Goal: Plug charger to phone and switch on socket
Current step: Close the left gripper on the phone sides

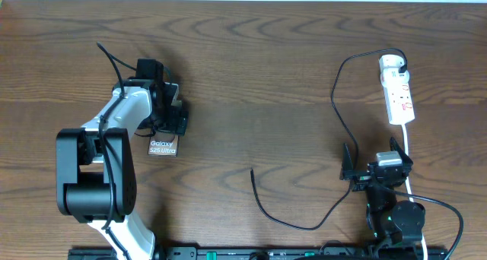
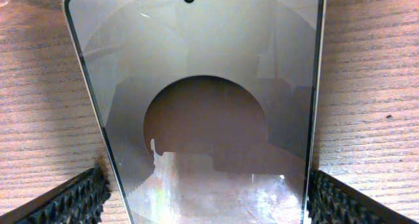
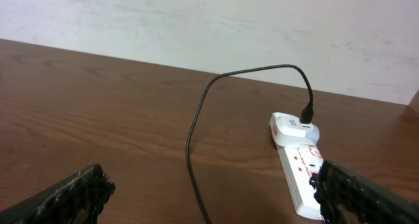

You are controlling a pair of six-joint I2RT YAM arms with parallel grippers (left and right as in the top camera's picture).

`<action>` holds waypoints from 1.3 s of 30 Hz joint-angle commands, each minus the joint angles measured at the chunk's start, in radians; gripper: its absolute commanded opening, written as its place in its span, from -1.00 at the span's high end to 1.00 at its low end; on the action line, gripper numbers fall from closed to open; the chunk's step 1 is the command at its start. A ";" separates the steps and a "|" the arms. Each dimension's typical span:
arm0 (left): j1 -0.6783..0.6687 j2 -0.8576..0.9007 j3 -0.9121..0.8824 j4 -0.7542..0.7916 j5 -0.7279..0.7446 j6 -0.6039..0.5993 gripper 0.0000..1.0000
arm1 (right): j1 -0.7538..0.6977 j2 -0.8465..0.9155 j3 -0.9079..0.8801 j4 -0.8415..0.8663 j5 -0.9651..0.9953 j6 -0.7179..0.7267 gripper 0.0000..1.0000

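Observation:
The phone (image 1: 161, 147) lies flat on the table, its "Galaxy" end showing below my left gripper (image 1: 169, 115). In the left wrist view the phone (image 2: 209, 86) fills the middle of the frame. My left gripper (image 2: 208, 191) is open, one finger on each side of the phone; the right finger is at its edge and a thin gap shows on the left. The white socket (image 1: 398, 93) lies at the far right with the charger's white adapter (image 1: 390, 62) plugged in. The black cable (image 1: 335, 100) loops down to a free tip (image 1: 253, 170). My right gripper (image 1: 377, 169) is open and empty, short of the socket (image 3: 301, 178).
The socket's white cord (image 1: 408, 150) runs down past the right arm. The cable (image 3: 196, 119) crosses between the right gripper's fingers (image 3: 213, 191) on the brown wooden table (image 1: 251, 70). A white wall stands behind the table's far edge.

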 commanded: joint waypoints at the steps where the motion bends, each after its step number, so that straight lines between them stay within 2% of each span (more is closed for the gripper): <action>1: 0.001 0.016 -0.027 -0.010 0.031 -0.005 -0.86 | -0.004 -0.003 -0.001 -0.005 0.007 0.011 -0.99; 10: 0.001 0.016 -0.027 -0.011 0.031 -0.014 -0.86 | -0.004 -0.003 -0.001 -0.005 0.007 0.010 -0.98; 17: 0.001 0.016 -0.027 -0.011 0.031 -0.021 -0.51 | -0.004 -0.003 -0.001 -0.005 0.007 0.010 -0.99; 23: 0.001 0.016 -0.027 -0.012 0.031 -0.021 -0.42 | -0.004 -0.003 -0.001 -0.005 0.007 0.011 -0.98; 29: 0.001 0.016 -0.027 -0.019 0.031 -0.021 -0.08 | -0.004 -0.003 -0.001 -0.005 0.007 0.010 -0.99; 34: 0.001 0.016 -0.027 -0.019 0.031 -0.021 0.34 | -0.004 -0.003 -0.001 -0.005 0.007 0.011 -0.99; 36: 0.001 0.016 -0.027 -0.019 0.031 -0.021 0.59 | -0.004 -0.003 -0.001 -0.005 0.007 0.011 -0.98; 37: 0.001 0.016 -0.027 -0.018 0.031 -0.021 0.80 | -0.004 -0.003 -0.001 -0.005 0.007 0.011 -0.98; 39: 0.001 0.016 -0.027 -0.018 0.031 -0.021 0.85 | -0.004 -0.003 -0.001 -0.005 0.007 0.011 -0.98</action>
